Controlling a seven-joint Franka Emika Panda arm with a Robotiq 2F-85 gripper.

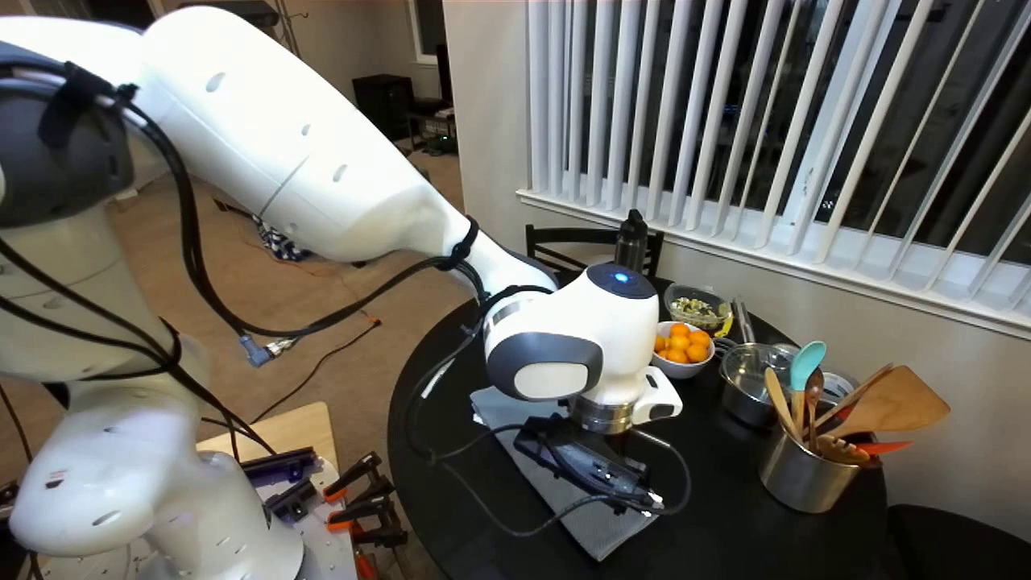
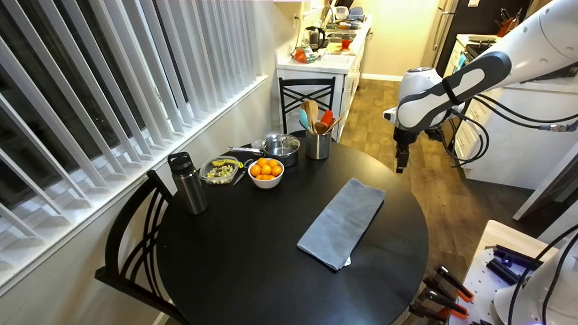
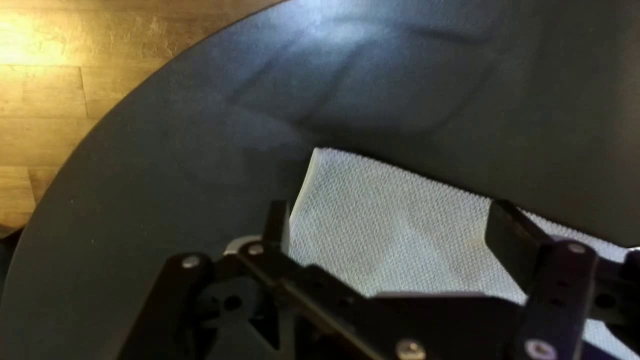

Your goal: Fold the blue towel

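The blue towel (image 2: 341, 223) is a grey-blue cloth lying flat as a long strip on the black round table. A small white tag sticks out near one end. The towel also shows in an exterior view (image 1: 604, 533), partly hidden under the arm, and in the wrist view (image 3: 380, 190). My gripper (image 3: 392, 220) is open and empty, with one end of the towel below and between its fingers. In an exterior view the gripper (image 2: 401, 168) points down, raised and apart from the towel, off its far end. In the remaining exterior view its fingertips are hidden.
On the black table (image 2: 235, 271) stand a bowl of oranges (image 2: 266, 174), a clear food container (image 2: 220, 170), a pot (image 2: 282, 151), a utensil holder (image 2: 318, 145) and a steel bottle (image 2: 189, 185). Cables (image 1: 556, 515) hang around the wrist. Chairs stand by the table.
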